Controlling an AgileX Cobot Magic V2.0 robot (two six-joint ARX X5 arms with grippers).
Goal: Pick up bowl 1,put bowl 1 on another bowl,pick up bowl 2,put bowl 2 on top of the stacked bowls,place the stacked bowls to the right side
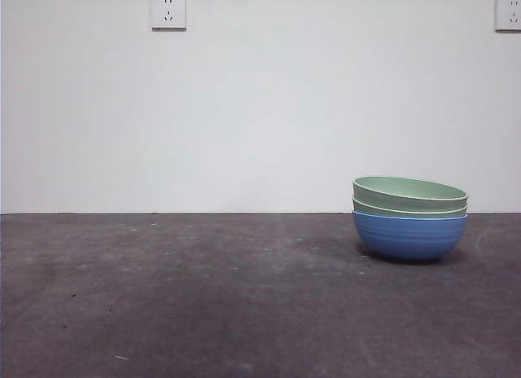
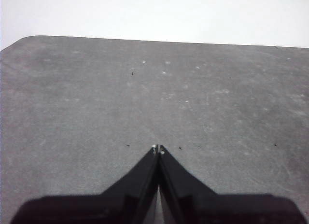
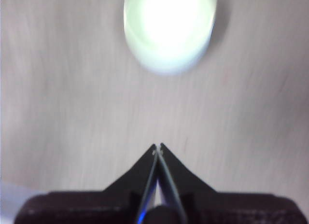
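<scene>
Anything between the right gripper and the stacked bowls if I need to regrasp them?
Nothing visible. In the right wrist view only bare table lies between the right gripper, jaws shut, and the stacked bowls. The front view shows the stack standing alone at the right.
</scene>
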